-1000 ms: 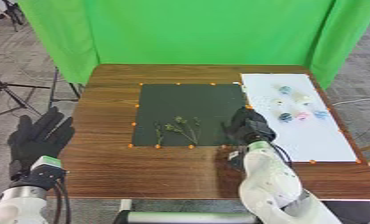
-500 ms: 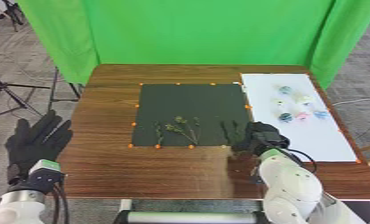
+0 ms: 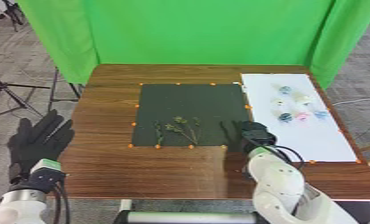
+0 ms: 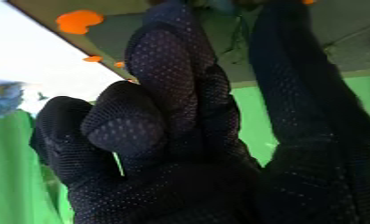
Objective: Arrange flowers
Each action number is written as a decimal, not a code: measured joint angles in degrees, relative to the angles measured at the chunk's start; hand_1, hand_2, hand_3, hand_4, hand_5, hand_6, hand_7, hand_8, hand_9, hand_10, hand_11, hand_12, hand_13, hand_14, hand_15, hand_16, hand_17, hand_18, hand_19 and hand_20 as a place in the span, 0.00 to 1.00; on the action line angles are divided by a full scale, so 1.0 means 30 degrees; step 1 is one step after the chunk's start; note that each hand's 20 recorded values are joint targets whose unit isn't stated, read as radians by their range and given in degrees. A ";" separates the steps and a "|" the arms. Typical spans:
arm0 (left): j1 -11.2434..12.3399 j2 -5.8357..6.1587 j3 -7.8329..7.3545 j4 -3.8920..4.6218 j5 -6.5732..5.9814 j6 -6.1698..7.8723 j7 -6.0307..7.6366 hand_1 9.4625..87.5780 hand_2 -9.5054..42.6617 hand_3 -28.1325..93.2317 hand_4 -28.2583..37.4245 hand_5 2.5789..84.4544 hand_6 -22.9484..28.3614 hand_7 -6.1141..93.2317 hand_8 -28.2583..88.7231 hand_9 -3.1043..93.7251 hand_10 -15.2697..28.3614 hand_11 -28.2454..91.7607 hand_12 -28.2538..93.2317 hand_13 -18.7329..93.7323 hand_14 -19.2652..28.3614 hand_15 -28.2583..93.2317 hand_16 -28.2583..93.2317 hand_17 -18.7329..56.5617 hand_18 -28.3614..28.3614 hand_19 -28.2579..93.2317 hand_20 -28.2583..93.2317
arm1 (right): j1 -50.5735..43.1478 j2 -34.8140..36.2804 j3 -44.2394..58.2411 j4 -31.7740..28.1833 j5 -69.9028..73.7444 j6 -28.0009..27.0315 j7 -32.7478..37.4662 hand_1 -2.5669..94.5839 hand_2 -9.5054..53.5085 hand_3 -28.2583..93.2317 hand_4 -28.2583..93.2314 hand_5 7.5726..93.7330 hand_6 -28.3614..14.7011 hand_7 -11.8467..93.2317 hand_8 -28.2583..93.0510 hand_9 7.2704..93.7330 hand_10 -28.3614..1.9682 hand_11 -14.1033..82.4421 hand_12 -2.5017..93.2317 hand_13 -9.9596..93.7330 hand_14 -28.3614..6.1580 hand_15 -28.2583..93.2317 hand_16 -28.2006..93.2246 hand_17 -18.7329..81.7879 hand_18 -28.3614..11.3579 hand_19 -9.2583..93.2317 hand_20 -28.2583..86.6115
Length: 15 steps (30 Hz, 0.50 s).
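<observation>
Sprigs (image 3: 181, 122) on dark mat (image 3: 186, 100), in left half by near edge, leafy tops toward far edge, cut ends toward near edge. Right hand (image 3: 254, 131) at mat's near right corner, over right edge, next to white sheet (image 3: 328, 142). In right wrist view, right hand (image 4: 186, 182) open, wide gap between thumb (image 4: 297, 100) and fingers (image 4: 164, 60); some of them long and straight, others bent toward camera. Thin green stem (image 4: 238, 37) visible through that gap, against mat; contact with glove: cannot tell. Flower heads on white sheet, loosely grouped between middle and far edge: blue-green one (image 3: 284, 90) nearest far edge, cream one (image 3: 301, 99) next, dark teal one (image 3: 284, 117) near sheet's middle, pink one (image 3: 301, 117) just beside it, pale blue one (image 3: 320, 114) by right edge. Orange markers (image 3: 191, 146) dotted along edges of mat and sheet. Left hand (image 3: 39, 142) off table (image 3: 110, 170), just beyond left edge, with straight, spread fingers, empty. Green curtain (image 3: 199, 35) behind far edge. Tripod (image 3: 13, 90) on floor, past left edge.
</observation>
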 measured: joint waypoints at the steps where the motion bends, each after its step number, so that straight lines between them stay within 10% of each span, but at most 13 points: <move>1: 0.0001 -0.0004 -0.0004 -0.0002 0.0000 -0.0005 -0.0008 0.23 0.44 0.79 0.00 0.44 0.62 0.22 0.16 0.32 0.67 0.49 0.31 0.36 0.71 0.59 0.15 0.17 0.74 0.52 0.31 | 0.0028 -0.0008 -0.0107 0.0041 -0.0046 0.0026 -0.0099 0.60 0.00 0.76 0.01 0.81 0.61 0.45 0.38 0.87 0.56 0.57 0.53 0.87 0.52 0.81 0.56 0.71 0.12 1.00 0.70; 15: -0.0101 -0.0026 0.0093 0.0010 0.0021 -0.0049 -0.0248 0.23 0.44 0.80 0.00 0.44 0.62 0.22 0.16 0.32 0.67 0.49 0.31 0.36 0.71 0.59 0.15 0.17 0.74 0.52 0.31 | 0.1414 -0.0822 -0.1672 0.1382 -0.0518 0.1294 -0.0518 0.60 0.00 0.79 0.02 0.82 0.62 0.46 0.39 0.89 0.57 0.55 0.56 0.88 0.53 0.81 0.56 0.72 0.12 1.00 0.70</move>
